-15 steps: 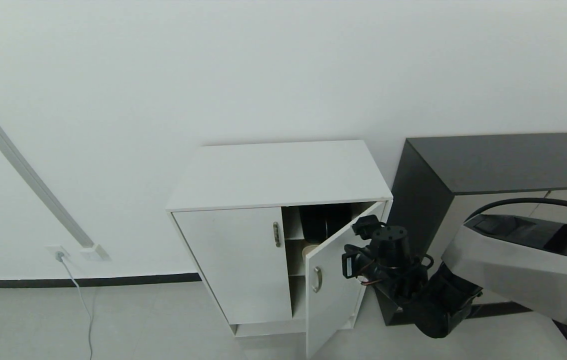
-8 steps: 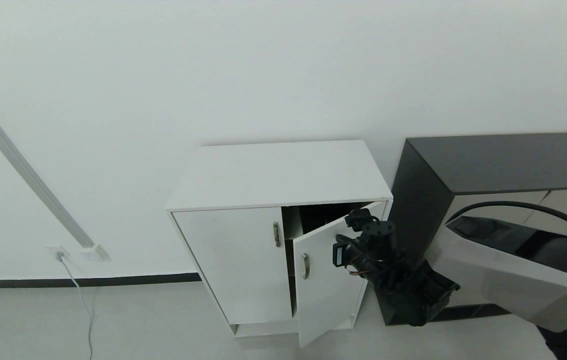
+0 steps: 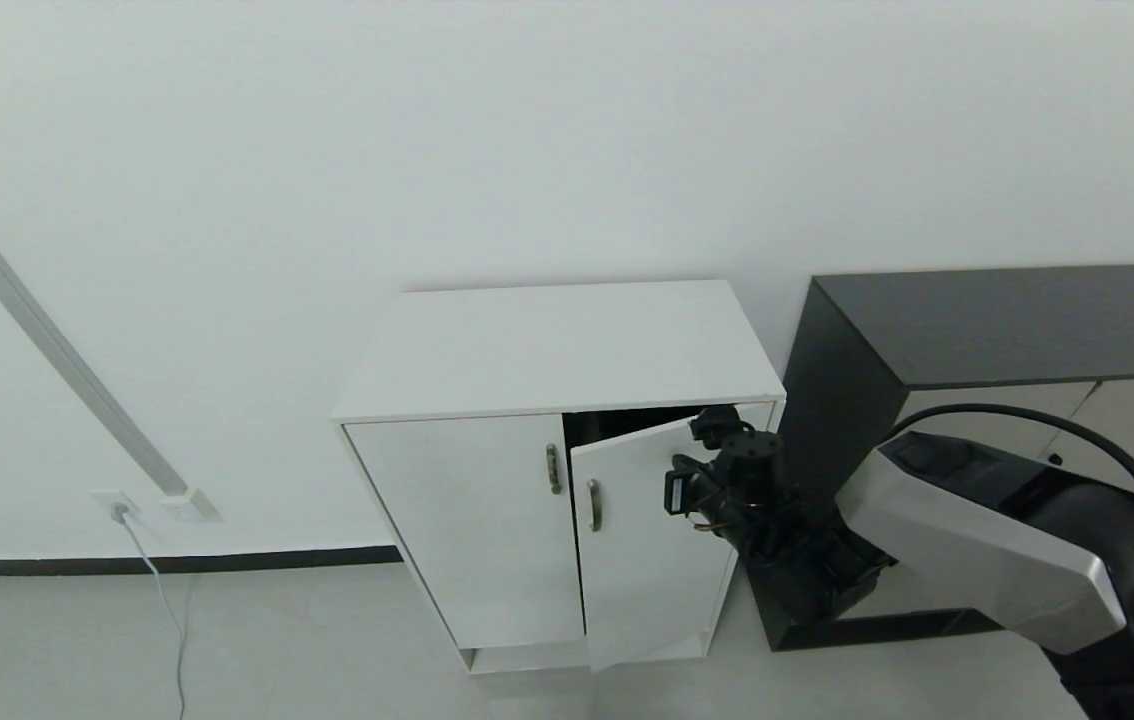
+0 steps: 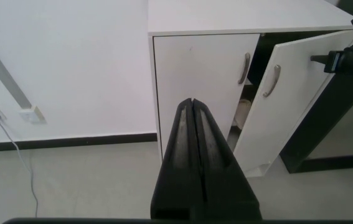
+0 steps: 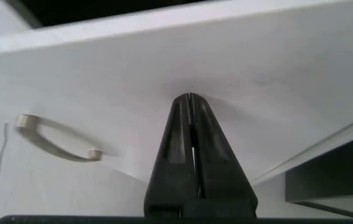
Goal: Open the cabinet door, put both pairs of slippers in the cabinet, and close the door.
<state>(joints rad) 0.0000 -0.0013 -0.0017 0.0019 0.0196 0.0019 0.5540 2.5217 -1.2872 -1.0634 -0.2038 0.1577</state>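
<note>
**Right door nearly home**

Swinging in over the last second, the right door point(image 3: 642, 560) of the cabinet point(image 3: 557, 350) has gone from wide open to a narrow gap, and my right arm has followed it toward the cabinet front.

From the head view, the left door point(image 3: 467, 530) sits flush. The right one stands slightly ajar, with a dark slit along its top, and its handle point(image 3: 593, 505) is close beside the left door's edge. My right claw point(image 3: 717, 428) is up against the door's outer face, near the top on the hinge side. A dark sideboard point(image 3: 977, 320) stands just beside the cabinet on that side.

From the left wrist view, my left claw point(image 4: 193, 109) is pressed together with nothing in it, well back from the cabinet and pointing at its front. A pale shape point(image 4: 243, 112) shows in the gap behind the ajar door; I cannot tell whether it is a slipper.

From the right wrist view, my right claw's fingers are pressed together with nothing between them. Their tip touches the white door face, with the handle off to one side
</note>
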